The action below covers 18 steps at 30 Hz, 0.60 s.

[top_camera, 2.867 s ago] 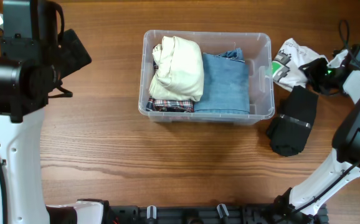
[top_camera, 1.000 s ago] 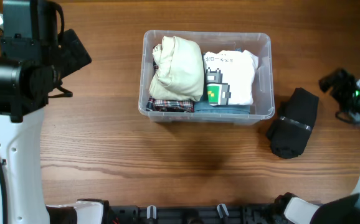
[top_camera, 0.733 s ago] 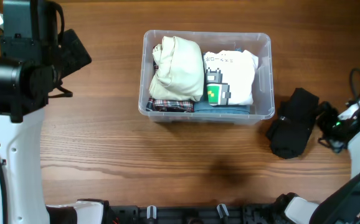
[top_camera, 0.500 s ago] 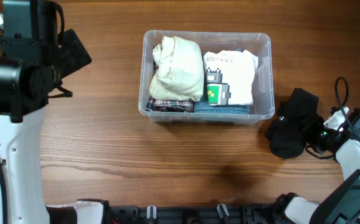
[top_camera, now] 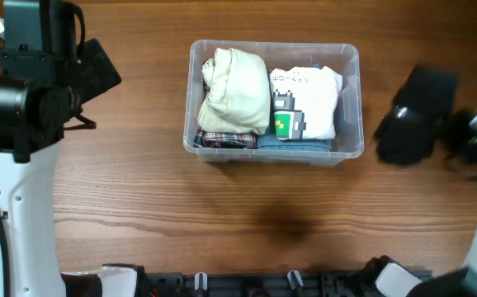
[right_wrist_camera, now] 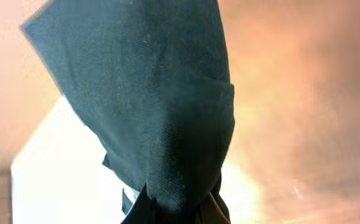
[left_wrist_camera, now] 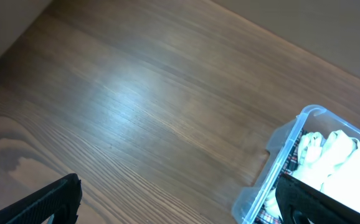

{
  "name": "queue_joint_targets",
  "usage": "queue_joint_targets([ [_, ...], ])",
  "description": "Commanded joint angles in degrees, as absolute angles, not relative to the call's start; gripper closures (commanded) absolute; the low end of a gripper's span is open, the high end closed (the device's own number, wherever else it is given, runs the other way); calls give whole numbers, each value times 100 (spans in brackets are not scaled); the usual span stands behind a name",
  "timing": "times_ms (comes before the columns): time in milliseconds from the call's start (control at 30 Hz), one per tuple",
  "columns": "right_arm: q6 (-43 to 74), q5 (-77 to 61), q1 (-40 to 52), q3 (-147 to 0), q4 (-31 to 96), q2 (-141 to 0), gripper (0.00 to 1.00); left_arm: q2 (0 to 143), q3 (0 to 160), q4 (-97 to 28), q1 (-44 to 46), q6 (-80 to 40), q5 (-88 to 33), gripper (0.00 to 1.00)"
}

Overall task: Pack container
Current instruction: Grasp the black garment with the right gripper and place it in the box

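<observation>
The clear plastic container stands at the table's middle back, holding a cream garment, a plaid one beneath it, a white printed T-shirt and blue denim under that. Its corner also shows in the left wrist view. My right gripper is shut on a folded black garment and holds it in the air right of the container; the cloth fills the right wrist view. My left gripper is open and empty, up at the far left, away from the container.
The left arm looms over the table's left side. Bare wooden tabletop lies in front of the container.
The right gripper placed the white T-shirt in the container, moved to the black garment on the table, took hold of it and lifted it up and back.
</observation>
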State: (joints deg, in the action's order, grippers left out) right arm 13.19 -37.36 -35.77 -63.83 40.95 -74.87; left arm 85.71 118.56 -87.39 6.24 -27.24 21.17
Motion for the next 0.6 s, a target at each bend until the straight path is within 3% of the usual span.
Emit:
queue_joint_targets([
  [0, 1372, -4528, -2877, -7365, 4193, -7258, 96, 8586, 11893, -8731, 587, -2720, 2150, 0],
  [167, 1632, -4591, -1050, -7446, 3336, -7570, 96, 8589, 11893, -8731, 587, -2720, 2150, 0],
  [267, 1739, -3820, -80, -7446, 3004, -8289, 96, 8586, 11893, -8729, 587, -2720, 2150, 0],
  [500, 3061, -3229, 268, -7432, 3632, -10232, 95, 8589, 11893, -8729, 587, -2720, 2150, 0],
  [533, 2991, -3236, 281, -7419, 3579, -10392, 81, 8589, 11893, -8731, 587, -2720, 2150, 0],
  [567, 2757, -3275, 298, -7419, 3520, -10486, 57, 8589, 11893, -8731, 587, -2720, 2150, 0],
])
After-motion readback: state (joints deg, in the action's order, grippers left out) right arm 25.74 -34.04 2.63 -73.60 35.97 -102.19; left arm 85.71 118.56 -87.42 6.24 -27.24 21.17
